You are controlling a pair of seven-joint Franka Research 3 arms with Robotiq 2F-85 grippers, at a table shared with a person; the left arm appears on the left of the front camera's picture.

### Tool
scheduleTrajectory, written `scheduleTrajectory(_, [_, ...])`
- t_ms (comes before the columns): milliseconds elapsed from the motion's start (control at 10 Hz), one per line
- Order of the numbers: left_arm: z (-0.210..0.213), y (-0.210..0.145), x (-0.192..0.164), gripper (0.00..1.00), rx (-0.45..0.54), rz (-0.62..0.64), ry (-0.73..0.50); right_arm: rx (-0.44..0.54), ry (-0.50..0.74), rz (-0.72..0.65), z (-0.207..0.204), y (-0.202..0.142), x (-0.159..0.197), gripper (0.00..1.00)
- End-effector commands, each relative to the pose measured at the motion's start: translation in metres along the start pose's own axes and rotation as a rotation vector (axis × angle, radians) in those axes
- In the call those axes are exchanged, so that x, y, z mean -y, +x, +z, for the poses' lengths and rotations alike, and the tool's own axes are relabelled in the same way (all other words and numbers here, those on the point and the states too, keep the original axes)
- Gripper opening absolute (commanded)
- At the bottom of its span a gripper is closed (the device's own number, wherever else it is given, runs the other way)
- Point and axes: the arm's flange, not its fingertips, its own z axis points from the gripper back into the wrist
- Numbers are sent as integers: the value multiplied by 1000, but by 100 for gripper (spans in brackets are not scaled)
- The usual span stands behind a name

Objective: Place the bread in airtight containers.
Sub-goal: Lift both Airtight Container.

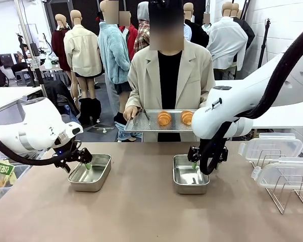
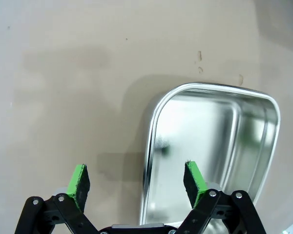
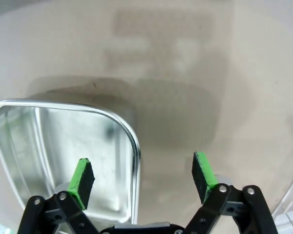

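Green pads (image 2: 79,180) of left claw (image 2: 136,176) stand wide apart, nothing between them. One pad hangs over bare table (image 2: 63,73), the other over the inside of left tin (image 2: 256,100), so the claw straddles the tin's rim; can't tell if it touches. In the front view this claw is at lower left of frame, at the tin's left end.

Right claw (image 3: 144,178) is also spread wide and empty, one pad over right tin (image 3: 19,105), one over table. In the front view it is right of centre, at that tin's far end.

Both tins are open-topped, empty, well apart on the table. Two rolls (image 1: 164,118) (image 1: 187,117) lie side by side on a steel tray (image 1: 141,123), upper centre, held by a person (image 1: 170,70) at the far side. Clear lids (image 1: 270,146) rest on a wire rack (image 1: 288,194) at right edge.
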Motion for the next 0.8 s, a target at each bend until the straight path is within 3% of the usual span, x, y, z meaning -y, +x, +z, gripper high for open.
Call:
scheduleTrajectory(0, [-1,10,0,87,-42,-64,28,-5,-17,-16,-2,6,-6,84])
scheduleTrajectory(400, [-2,9,2,8,-66,-79,34,8,-34,-47,-2,7,-7,9])
scheduleTrajectory(500, [-1,8,4,0,-68,-90,26,13,-37,-59,-3,8,-8,0])
scheduleTrajectory(700, [0,8,5,0,-74,-103,24,8,-43,-74,-4,10,-10,0])
